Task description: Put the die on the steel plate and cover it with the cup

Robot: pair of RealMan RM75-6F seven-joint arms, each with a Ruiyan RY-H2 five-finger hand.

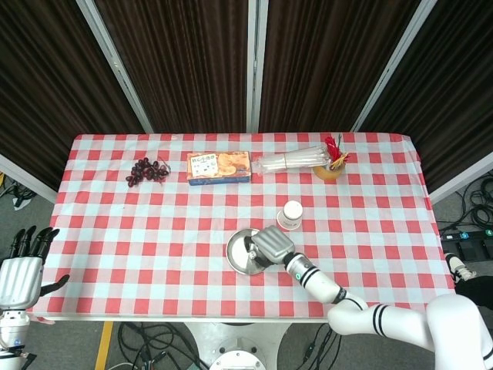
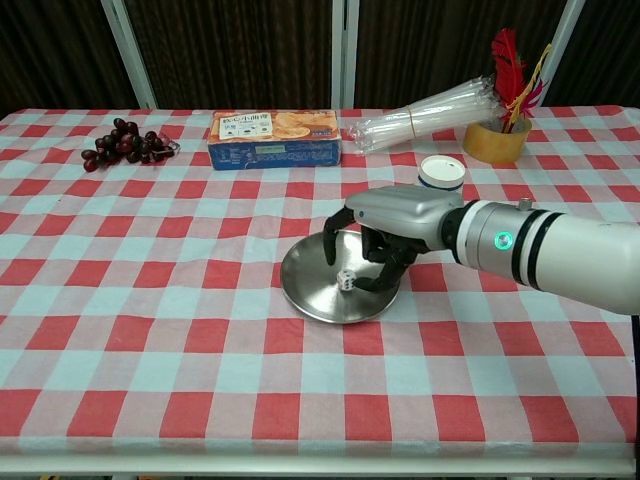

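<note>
Red-and-white checked cloth covers the table (image 2: 150,330), with dark curtains behind. At frame centre, the right hand (image 2: 385,225) hovers over the steel plate (image 2: 305,285), releasing the white die (image 2: 345,281) on the plate's middle. Just behind the hand stands the paper cup (image 2: 441,172). Low in the head view's left corner, the left hand (image 1: 21,271) hangs off the table, fingers spread, holding nothing.

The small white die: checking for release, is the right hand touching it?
Touching. The chest view shows the right hand releasing the small white die on the round steel plate.
</note>
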